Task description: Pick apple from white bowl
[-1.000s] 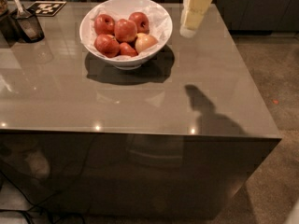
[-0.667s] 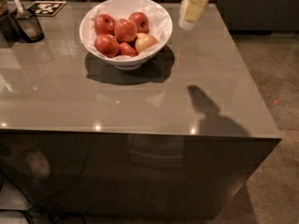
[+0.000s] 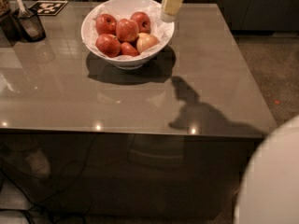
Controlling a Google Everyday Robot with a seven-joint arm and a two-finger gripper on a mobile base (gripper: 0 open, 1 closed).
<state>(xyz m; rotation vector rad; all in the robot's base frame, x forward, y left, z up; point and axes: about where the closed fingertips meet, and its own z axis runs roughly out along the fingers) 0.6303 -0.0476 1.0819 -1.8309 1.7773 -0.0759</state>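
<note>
A wide white bowl (image 3: 125,62) stands on the far part of a glossy grey table (image 3: 140,101), in the upper middle of the frame, and casts a dark shadow toward the right and front. Crinkled white paper (image 3: 162,29) lines it and shows along the rim. Six apples lie piled inside. The apple (image 3: 127,30), round and red with a faint orange-yellow blush, sits at the centre of the pile, touching its neighbours. Another red apple (image 3: 106,23) lies to its left, a third (image 3: 141,21) behind it to the right, and a fourth (image 3: 108,45) at the front left. A small dark-red apple (image 3: 129,49) lies at the front, and a pale yellowish-tan apple (image 3: 146,42) rests just right of that one. The gripper (image 3: 168,14), cream-coloured, comes down from the top edge of the frame and hangs over the right rim of the bowl, above and to the right of the fruit and apart from it. Nothing is seen in its hold, and it is fully open. Its shadow (image 3: 201,118) falls on the tabletop toward the lower right. In the upper left corner stands a dark container (image 3: 29,24) with a utensil in it, and beside it lies a black-and-white printed marker (image 3: 49,7). A pale rounded shape (image 3: 275,181) fills the lower right corner.
</note>
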